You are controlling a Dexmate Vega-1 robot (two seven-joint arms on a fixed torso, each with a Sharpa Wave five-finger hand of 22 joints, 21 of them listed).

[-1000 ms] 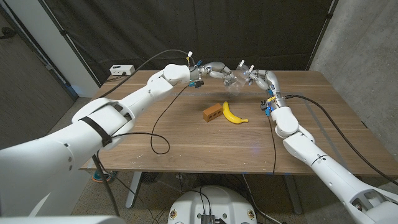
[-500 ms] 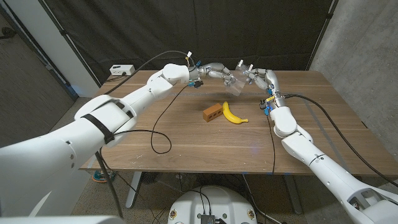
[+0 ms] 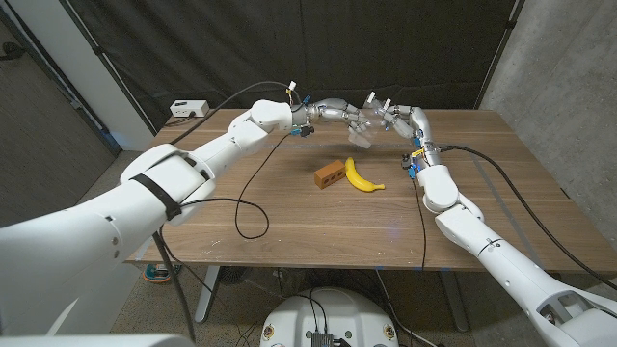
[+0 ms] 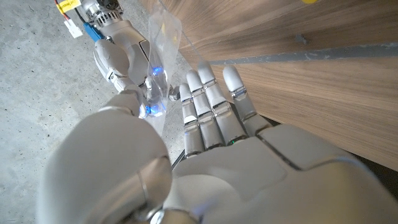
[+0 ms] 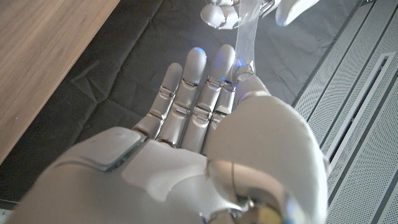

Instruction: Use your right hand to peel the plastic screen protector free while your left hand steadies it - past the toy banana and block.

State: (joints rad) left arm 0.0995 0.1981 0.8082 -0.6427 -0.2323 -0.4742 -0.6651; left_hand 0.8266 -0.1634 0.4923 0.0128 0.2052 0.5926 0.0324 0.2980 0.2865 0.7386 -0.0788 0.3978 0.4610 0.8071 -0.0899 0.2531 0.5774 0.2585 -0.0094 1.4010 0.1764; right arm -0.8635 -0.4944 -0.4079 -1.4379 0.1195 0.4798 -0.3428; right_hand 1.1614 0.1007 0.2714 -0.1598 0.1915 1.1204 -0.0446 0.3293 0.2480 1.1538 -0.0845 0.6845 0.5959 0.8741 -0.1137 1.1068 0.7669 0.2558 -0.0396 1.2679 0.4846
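Far over the table's back half, raised above the wood: left hand [image 3: 333,108] on the left, open around the clear screen protector [image 3: 362,132], fingers stretched forward. In the left wrist view, thumb [image 4: 124,59] close to the film [image 4: 160,50], edge-on and nearly see-through. Just to the right, right hand [image 3: 395,120] meeting it, pinching the sheet; in the right wrist view, film [image 5: 247,28] caught at the thumb tip, remaining fingers [image 5: 186,93] straight and apart. Nearer the robot, well below the hands: small orange-brown block [image 3: 330,173], touching or just beside the toy banana [image 3: 361,176] on its right.

Risks, as a judgement only:
- Slipping out of the right pinch, given thin, slick plastic and small contact at the fingertips.
- Creasing or tearing if pulled apart too sharply, or with the two hands twisting against each other.
- Both layers coming away together instead of separating, should the right pinch hold the whole thickness; impossible to tell from here which layer is caught.
- Dropping onto block and banana below.
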